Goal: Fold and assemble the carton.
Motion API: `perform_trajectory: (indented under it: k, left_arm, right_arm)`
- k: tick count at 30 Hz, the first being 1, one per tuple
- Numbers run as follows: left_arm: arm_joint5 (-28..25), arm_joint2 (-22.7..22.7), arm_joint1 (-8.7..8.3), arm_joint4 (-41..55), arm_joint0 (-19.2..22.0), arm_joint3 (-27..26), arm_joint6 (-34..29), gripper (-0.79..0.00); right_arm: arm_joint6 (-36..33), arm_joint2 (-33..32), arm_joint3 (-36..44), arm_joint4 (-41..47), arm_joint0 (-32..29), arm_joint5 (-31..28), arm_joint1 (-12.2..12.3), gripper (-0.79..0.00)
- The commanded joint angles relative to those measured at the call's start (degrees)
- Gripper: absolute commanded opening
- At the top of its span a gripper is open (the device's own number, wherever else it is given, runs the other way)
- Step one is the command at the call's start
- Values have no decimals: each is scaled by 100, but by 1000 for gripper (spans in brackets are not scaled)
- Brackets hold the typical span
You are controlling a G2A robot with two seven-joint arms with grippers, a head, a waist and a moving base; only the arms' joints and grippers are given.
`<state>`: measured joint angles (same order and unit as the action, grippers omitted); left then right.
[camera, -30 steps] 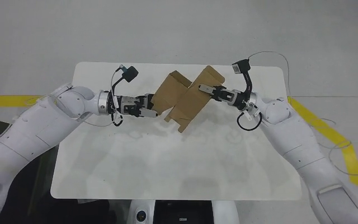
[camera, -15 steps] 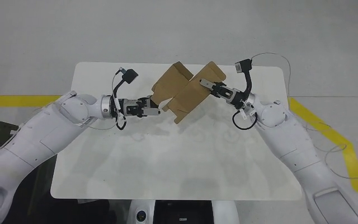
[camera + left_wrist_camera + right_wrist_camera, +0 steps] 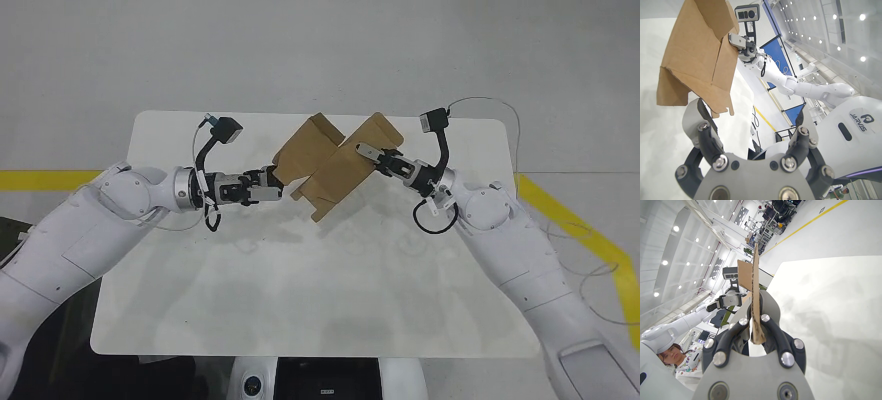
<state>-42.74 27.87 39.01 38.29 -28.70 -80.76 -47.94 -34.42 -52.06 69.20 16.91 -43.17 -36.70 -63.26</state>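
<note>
A brown, partly unfolded carton [image 3: 335, 165] hangs tilted above the back middle of the white table [image 3: 300, 300]. My right gripper [image 3: 363, 151] is shut on one of its upper panels; in the right wrist view the cardboard edge [image 3: 755, 279] runs straight between the jaws of that gripper [image 3: 754, 300]. My left gripper [image 3: 288, 184] sits just beside the carton's lower left corner, open. In the left wrist view its fingers [image 3: 703, 111] spread wide below the carton [image 3: 696, 56], whose bottom tab [image 3: 721, 109] hangs near one fingertip without being clamped.
The table's front edge [image 3: 310, 352] lies near the robot, and a yellow floor line [image 3: 40, 180] runs past both table sides. A thin cable [image 3: 490, 100] loops from the right arm's wrist camera at the back right.
The carton has stayed about where it was, held by the right gripper. The left gripper has stayed open beside the carton's lower corner and risen slightly.
</note>
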Motion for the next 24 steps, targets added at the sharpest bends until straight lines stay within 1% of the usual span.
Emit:
perform_trajectory:
  k: [1,9,16,17,20,21,22,24]
  left_arm:
    - [24,55,12,-5,-42,12,-21,0]
    - [210,228,125,-38,-205,80,-23,0]
    - [345,401,208,-142,-357,266,67,0]
    - [360,431,216,-126,-387,281,79,-43]
    - [401,524,238,-65,-480,332,112,-271]
    - [410,555,245,-45,-510,341,115,-323]
    - [418,586,251,-35,-535,346,104,-397]
    - [431,654,264,-7,-583,361,89,-422]
  right_arm:
    - [-12,-12,12,-5,-7,-5,-10,-785]
    - [-89,-48,43,-2,-21,-20,-69,-785]
    - [-191,-57,28,10,-20,-47,-123,-785]
    - [-210,-56,28,3,-18,-53,-131,-785]
    - [-242,-61,17,5,-19,-59,-153,-785]
    - [-256,-61,15,4,-18,-59,-160,-785]
    - [-262,-65,11,4,-18,-59,-167,-785]
    - [-282,-73,3,1,-16,-70,-180,-785]
